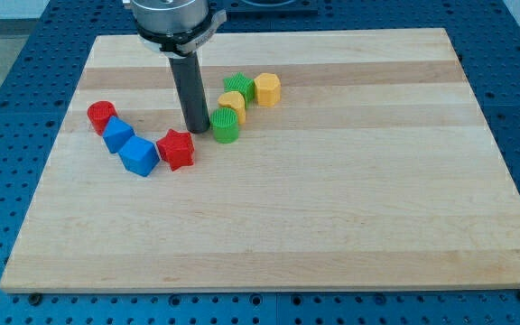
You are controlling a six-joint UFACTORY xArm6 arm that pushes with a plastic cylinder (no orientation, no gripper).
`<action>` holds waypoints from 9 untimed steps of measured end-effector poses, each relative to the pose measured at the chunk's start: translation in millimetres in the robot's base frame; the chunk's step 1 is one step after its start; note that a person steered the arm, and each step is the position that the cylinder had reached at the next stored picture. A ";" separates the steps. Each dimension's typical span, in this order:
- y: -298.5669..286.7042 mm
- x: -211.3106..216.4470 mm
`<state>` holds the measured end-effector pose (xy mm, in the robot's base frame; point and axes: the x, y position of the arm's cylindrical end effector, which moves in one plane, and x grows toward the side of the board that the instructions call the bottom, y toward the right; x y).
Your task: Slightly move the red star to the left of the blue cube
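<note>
The red star [177, 149] lies on the wooden board [332, 208], touching the right side of the blue cube [139, 155]. My tip [196, 129] rests just above and to the right of the red star, close to it, and just left of the green cylinder [226, 126]. A second blue block [117, 134] sits up and left of the blue cube.
A red cylinder [102, 116] lies at the left end of the row. A yellow block [233, 104], a green star-like block [239, 87] and a yellow hexagonal block [267, 88] cluster right of the rod. Blue pegboard surrounds the board.
</note>
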<state>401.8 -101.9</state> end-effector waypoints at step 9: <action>5.2 64.0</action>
